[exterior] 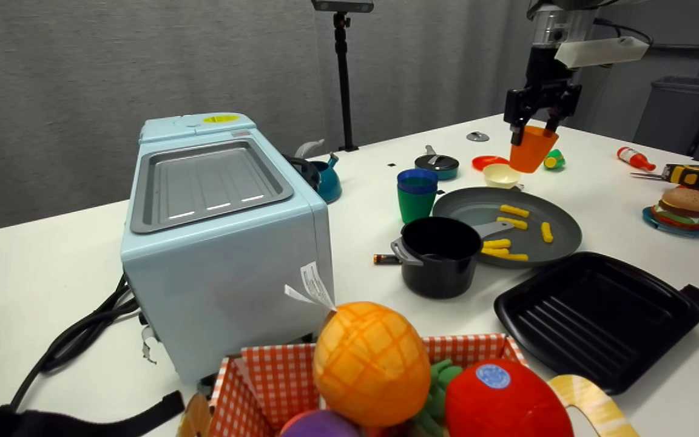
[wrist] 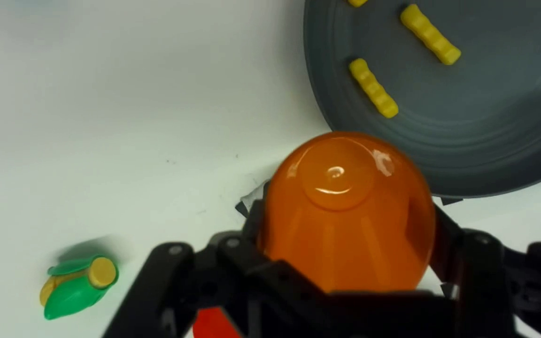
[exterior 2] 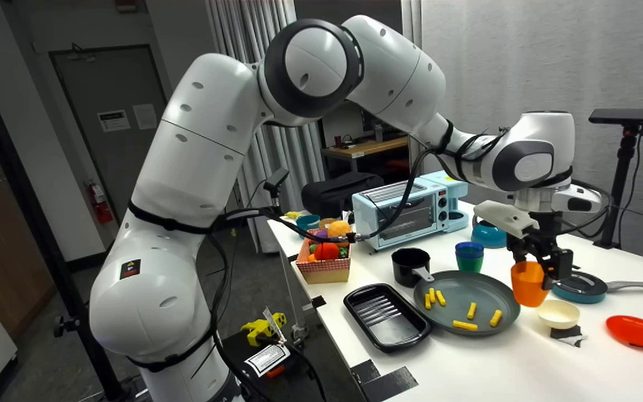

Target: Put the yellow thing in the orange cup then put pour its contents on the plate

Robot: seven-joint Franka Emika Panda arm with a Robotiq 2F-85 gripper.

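My gripper [exterior: 534, 130] is shut on the orange cup [exterior: 530, 153], one finger on each side near its rim. In an exterior view the gripper [exterior 2: 536, 269] holds the cup [exterior 2: 528, 287] above the table beside the plate [exterior 2: 450, 282], mouth up, slightly tilted. In the wrist view the gripper [wrist: 349, 223] grips the cup [wrist: 345, 225]; no yellow piece shows inside the visible part. Several small yellow pieces [exterior: 546, 232] lie on the dark grey plate [exterior: 568, 233]. The wrist view shows yellow pieces [wrist: 374, 88] on the plate [wrist: 496, 112] near the cup.
A black pot [exterior: 440, 261] stands at the plate's edge, with a black ridged tray [exterior: 598, 315] nearby. Stacked blue and green cups [exterior: 416, 200] stand beside the plate. A cream bowl [exterior 2: 558, 314] lies near the cup. A toaster oven [exterior: 228, 267] and fruit basket [exterior 2: 324, 274] stand further along.
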